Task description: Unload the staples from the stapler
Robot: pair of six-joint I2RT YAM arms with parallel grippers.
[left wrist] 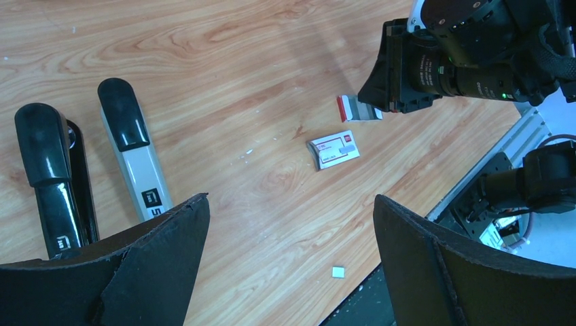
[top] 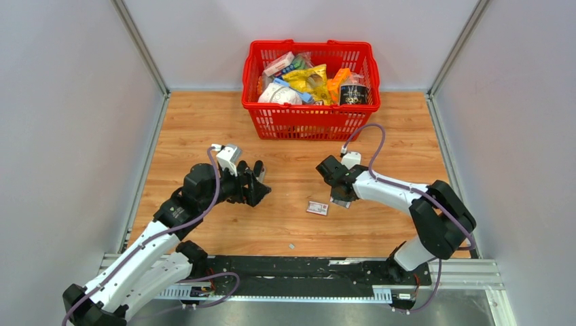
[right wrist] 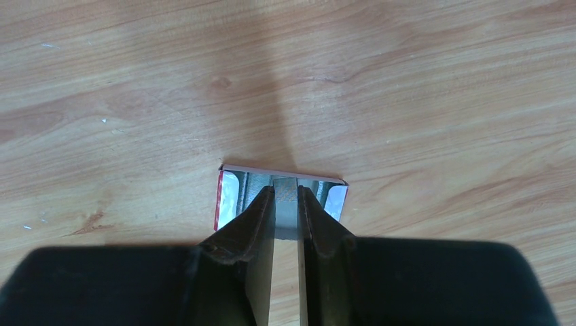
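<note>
Two staplers lie side by side on the wood in the left wrist view, one black, one grey-white with a black head. My left gripper is open and empty above the table just right of them; in the top view it partly hides them. My right gripper is shut on a grey strip of staples that sits over an open red-and-white box tray. Whether the tray is lifted I cannot tell. The tray also shows at the right gripper's tip in the left wrist view.
A small red-and-white box sleeve lies between the grippers, also in the top view. A tiny pale square bit lies near the front edge. A red basket full of packets stands at the back.
</note>
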